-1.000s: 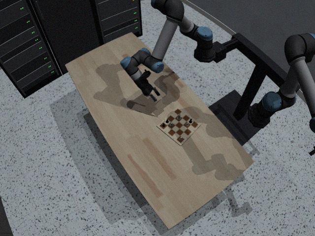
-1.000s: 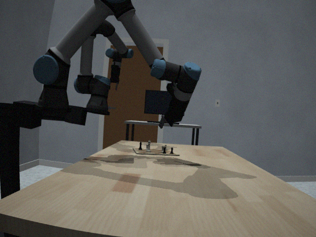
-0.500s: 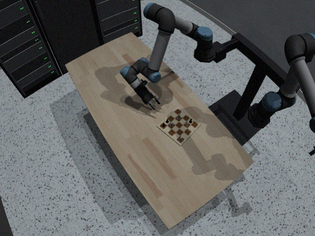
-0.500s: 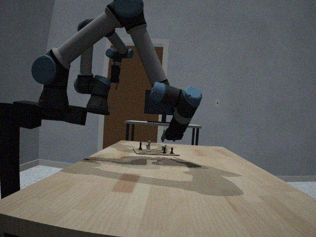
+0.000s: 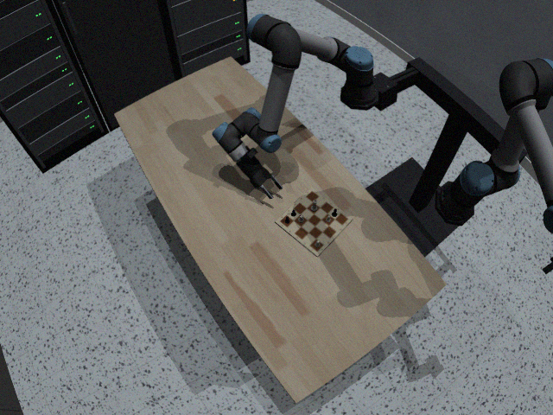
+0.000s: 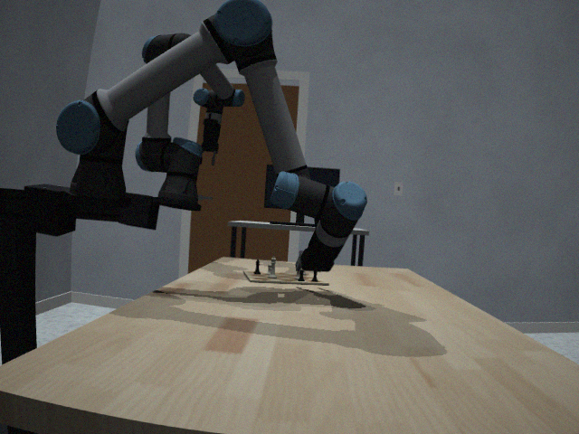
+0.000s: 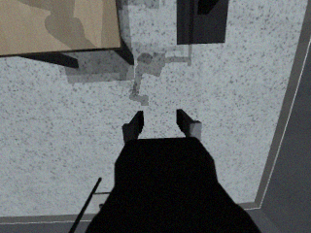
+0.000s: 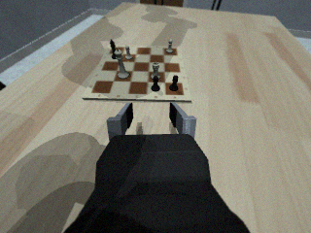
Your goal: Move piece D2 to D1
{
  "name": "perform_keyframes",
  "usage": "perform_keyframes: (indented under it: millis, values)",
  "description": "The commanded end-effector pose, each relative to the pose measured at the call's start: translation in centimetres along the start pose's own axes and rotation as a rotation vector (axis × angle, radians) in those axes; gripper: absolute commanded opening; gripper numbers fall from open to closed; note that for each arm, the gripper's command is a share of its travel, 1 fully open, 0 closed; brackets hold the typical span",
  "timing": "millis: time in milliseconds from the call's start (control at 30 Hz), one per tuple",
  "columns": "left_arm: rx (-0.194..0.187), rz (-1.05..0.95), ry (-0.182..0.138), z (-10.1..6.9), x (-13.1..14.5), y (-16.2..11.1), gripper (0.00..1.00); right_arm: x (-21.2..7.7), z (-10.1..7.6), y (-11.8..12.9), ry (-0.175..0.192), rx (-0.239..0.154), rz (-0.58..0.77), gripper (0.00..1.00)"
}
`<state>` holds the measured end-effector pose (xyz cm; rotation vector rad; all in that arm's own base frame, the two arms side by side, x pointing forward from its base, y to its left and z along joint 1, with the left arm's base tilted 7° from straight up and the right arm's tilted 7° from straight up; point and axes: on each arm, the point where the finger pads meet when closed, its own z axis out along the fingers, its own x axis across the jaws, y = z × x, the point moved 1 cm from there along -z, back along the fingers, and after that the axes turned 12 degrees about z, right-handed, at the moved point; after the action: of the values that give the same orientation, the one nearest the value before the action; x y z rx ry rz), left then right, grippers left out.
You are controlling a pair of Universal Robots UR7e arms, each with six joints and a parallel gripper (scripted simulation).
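R gripper (image 5: 275,192) (image 6: 306,268) (image 8: 152,111) is standing wide open, w/ nothing btwn its fingers. It is touching no piece; it is hanging above the wooden table (image 5: 214,223) (image 6: 280,387) (image 7: 24,24) (image 8: 219,160), just beside the board (image 5: 314,219) (image 6: 280,280) (image 8: 103,87), w/ its fingers pointing obliquely toward the board side.

Nearest to it, two small black pieces (image 5: 293,213) (image 8: 155,83) are standing upright on neighbouring sqs. of the edge row, one of them in the corner. Behind them, a pale crowned piece (image 5: 301,219) (image 8: 155,70) and a taller pale piece (image 5: 314,206) (image 8: 121,65) are standing in the next row. Farther away, a black piece (image 5: 334,212) (image 6: 257,267) (image 8: 113,49) and a small pale piece (image 5: 327,219) (image 8: 128,52) are standing near each other; one more pale piece (image 5: 317,244) (image 8: 170,47) is occupying a far corner.

Edge marks are looking too small to read, so which pc. is standing on D2, I cannot tell.

L gripper (image 5: 548,268) (image 6: 213,158) (image 7: 159,117) is hanging open and holding nothing, above the speckled floor (image 5: 89,268) (image 7: 58,146), well apart from the board.

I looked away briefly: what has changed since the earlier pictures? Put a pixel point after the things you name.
The right claw (image 5: 276,192) (image 6: 306,269) (image 8: 151,110) came down and toward the chessboard (image 5: 314,220) (image 6: 280,281) (image 8: 138,88). Nothing was taken hold of or let go; it is open. The left claw (image 5: 548,266) (image 6: 213,159) (image 7: 159,116) and the chess pieces (image 5: 314,207) (image 6: 271,271) (image 8: 122,69) look unchanged.
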<state>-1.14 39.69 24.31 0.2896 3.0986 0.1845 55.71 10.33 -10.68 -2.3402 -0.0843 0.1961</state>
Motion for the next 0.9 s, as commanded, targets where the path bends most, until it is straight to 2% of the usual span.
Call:
perform_keyframes:
  millis: [0,867]
  values:
    - [-0.001,0.0,0.0,-0.04,0.0,0.03,1.0,0.14,0.26,0.27,0.004,0.011,0.016,1.0]
    - [-0.001,0.0,0.0,-0.04,0.0,0.03,1.0,0.18,0.38,0.4,0.004,0.016,0.023,1.0]
